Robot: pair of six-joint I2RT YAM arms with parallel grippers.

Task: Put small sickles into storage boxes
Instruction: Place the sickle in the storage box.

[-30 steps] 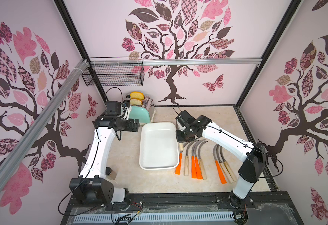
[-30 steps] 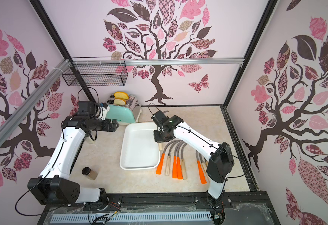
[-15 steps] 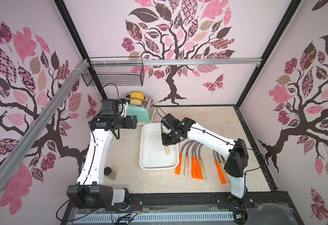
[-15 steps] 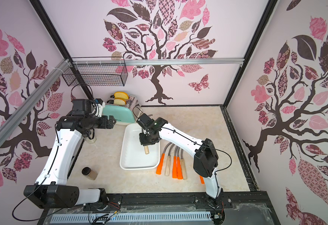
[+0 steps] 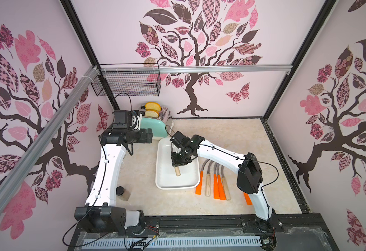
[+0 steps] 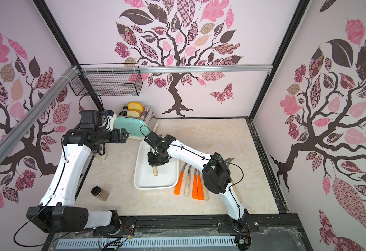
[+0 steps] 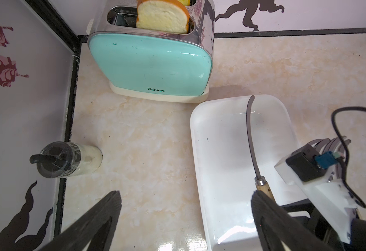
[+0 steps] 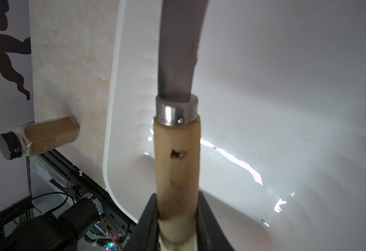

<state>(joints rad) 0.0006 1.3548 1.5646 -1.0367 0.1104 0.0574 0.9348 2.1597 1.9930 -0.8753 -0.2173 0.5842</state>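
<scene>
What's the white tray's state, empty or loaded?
Empty: nothing lies loose in the tray. The only sickle over it, wooden-handled, is clamped in the right gripper; whether it touches the tray floor, cannot tell.

Mock kitchen booth: toaster [image 5: 153,130], marble-look counter [image 5: 221,134], tree-decal walls [image 5: 190,43].

I see right gripper [image 5: 178,161] mid-frame, clamped on wooden-handled sickle [image 5: 178,171], handle end over white tray [image 5: 166,176]. Row of sickles [image 5: 215,187] lies on tabletop [image 5: 232,134] just right of tray, handles toward frame bottom.
</scene>
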